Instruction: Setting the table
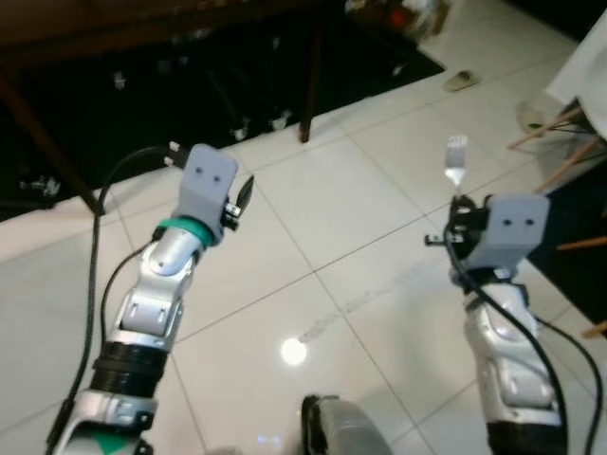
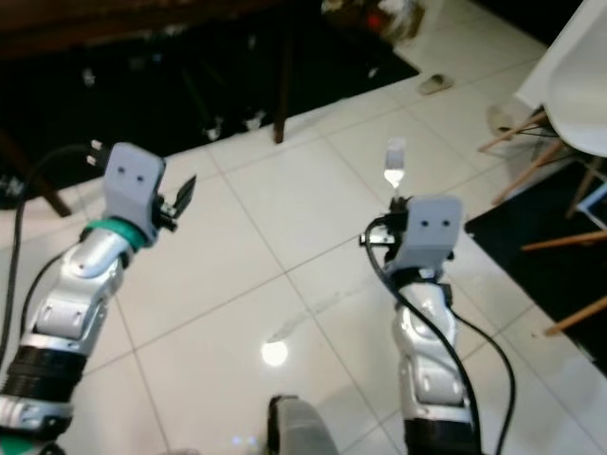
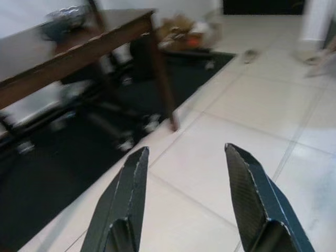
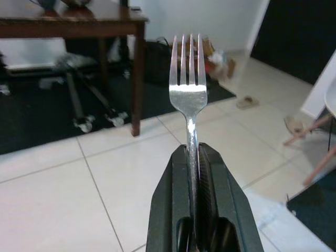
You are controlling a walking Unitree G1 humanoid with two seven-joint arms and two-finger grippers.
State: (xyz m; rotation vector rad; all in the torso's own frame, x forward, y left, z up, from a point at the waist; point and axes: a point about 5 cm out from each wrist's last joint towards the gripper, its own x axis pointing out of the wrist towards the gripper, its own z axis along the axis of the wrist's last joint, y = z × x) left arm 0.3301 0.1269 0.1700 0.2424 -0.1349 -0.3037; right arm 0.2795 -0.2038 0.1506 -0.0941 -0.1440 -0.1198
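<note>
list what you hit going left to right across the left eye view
black cable → left gripper, fingers open and holding nothing → dark table leg → fork standing tines up in the right gripper → slipper → wooden chair legs

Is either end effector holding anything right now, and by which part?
Right end effector holds a fork by its handle, tines up. Left end effector is open, empty.

Silver fork, white tiled floor, dark brown table
</note>
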